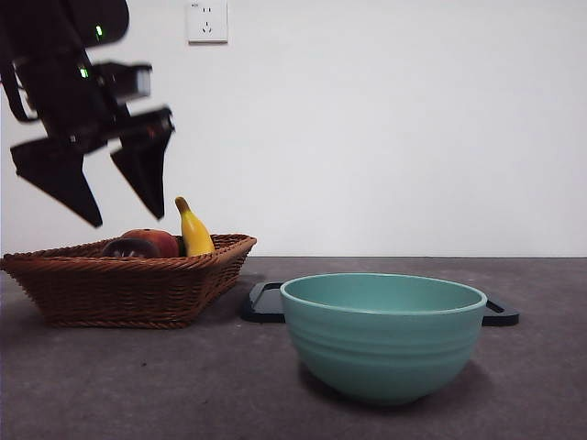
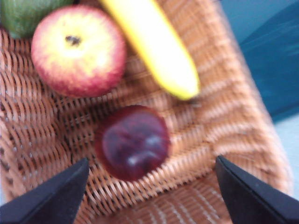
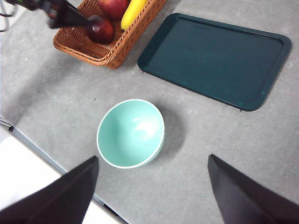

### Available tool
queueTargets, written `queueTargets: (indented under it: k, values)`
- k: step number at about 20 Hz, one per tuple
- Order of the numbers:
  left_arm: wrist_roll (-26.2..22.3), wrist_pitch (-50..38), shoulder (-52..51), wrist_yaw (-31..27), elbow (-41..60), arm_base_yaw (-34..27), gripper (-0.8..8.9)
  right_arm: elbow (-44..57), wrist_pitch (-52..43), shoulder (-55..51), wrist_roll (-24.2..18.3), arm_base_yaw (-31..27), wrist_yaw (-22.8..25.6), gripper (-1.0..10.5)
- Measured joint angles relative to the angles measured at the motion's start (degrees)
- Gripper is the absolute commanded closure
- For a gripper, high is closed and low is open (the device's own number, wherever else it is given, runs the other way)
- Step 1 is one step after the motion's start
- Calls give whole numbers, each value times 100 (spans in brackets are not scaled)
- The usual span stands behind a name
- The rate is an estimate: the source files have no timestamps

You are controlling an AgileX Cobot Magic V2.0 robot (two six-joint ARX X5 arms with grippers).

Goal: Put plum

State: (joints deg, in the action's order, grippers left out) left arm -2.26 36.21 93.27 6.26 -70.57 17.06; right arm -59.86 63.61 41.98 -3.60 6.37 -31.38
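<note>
The left end effector (image 1: 128,215) hung wide open above the wicker basket (image 1: 128,289), jaws straddling the plum (image 2: 132,142) lying inside, apparently lined up to descend. The right end effector (image 3: 152,186) waited, open, above the bowl (image 3: 131,133).

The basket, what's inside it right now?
The basket holds a plum, a red-yellow apple, a banana and something green, mostly cut off. Nothing shows beneath them.

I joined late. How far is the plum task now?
Nothing looks done yet: the plum lies in the wicker basket, beside the banana. In hand: the left gripper hangs open above it. Left: grasping, lifting and placing the plum. The right gripper waits open, high above the bowl.
</note>
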Motion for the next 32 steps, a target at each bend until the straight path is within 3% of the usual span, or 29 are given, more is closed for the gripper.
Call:
queueTargets:
  k: [8, 11, 15, 20, 24, 27, 32]
  values:
    - [-24, -323, 863, -33, -17, -2, 386, 0, 0, 0, 2, 0, 0, 573]
    - [-24, -374, 920, -33, -20, 0, 517, 0, 0, 0, 2, 0, 2, 573]
    - [-24, -332, 916, -31, -22, 0, 517, 0, 0, 0, 2, 0, 2, 573]
    - [-22, 17, -212, -9, -22, 57, 516, 0, 0, 2, 2, 0, 2, 573]
    - [24, 295, -1552, 1180, -22, 678, 517, 0, 0, 0, 2, 0, 2, 573]
    - [24, 411, -1858, 1320, -24, 1530, 517, 0, 0, 0, 2, 0, 2, 573]
    - [22, 289, -1394, 1318, -24, 2710, 517, 0, 0, 0, 2, 0, 2, 573]
